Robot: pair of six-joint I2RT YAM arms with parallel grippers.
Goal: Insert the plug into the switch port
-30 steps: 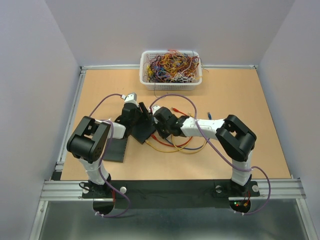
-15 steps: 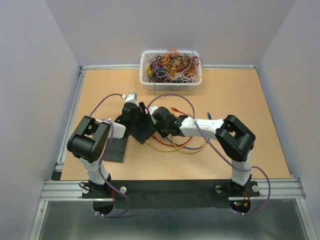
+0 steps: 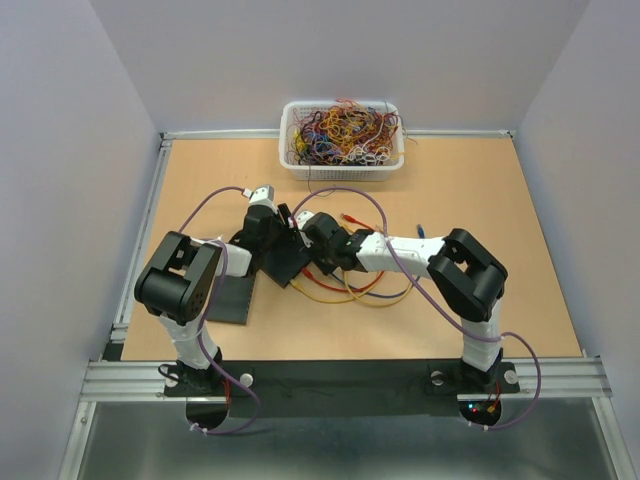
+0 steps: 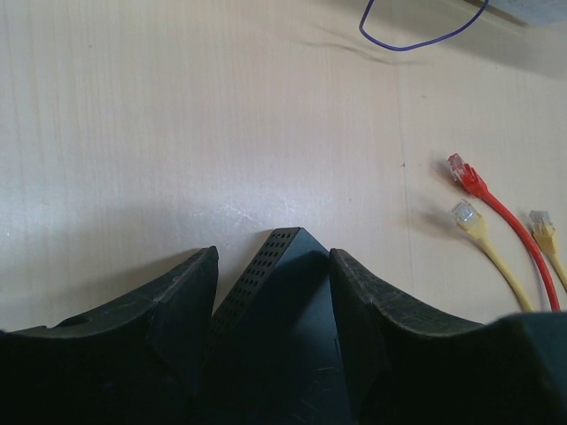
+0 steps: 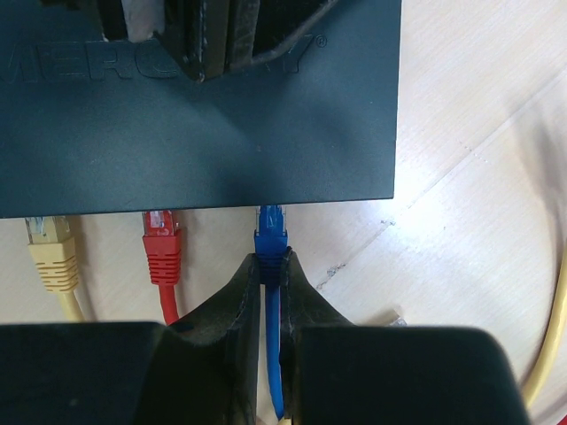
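Note:
The black switch (image 5: 195,133) lies tilted on the table, also visible from above as a dark box (image 3: 285,260). My left gripper (image 4: 273,266) straddles one corner of the switch (image 4: 292,301), with its fingers (image 4: 372,301) pressed against its sides. My right gripper (image 5: 272,261) is shut on the boot of the blue plug (image 5: 270,232). The blue plug's clear tip sits at the switch's front edge, beside a red plug (image 5: 161,243) and a yellow plug (image 5: 51,252) at the same edge. From above, my right gripper (image 3: 314,256) sits right against the switch.
A white basket (image 3: 342,160) of tangled wires stands at the back. Loose red (image 4: 465,173) and yellow (image 4: 467,217) plugs lie beyond the switch. Coloured cables (image 3: 350,292) loop under my right arm. A black mat (image 3: 225,298) lies near the left arm.
My right arm has edged left toward the switch with the blue plug in its grip. The left arm and the switch have stayed put.

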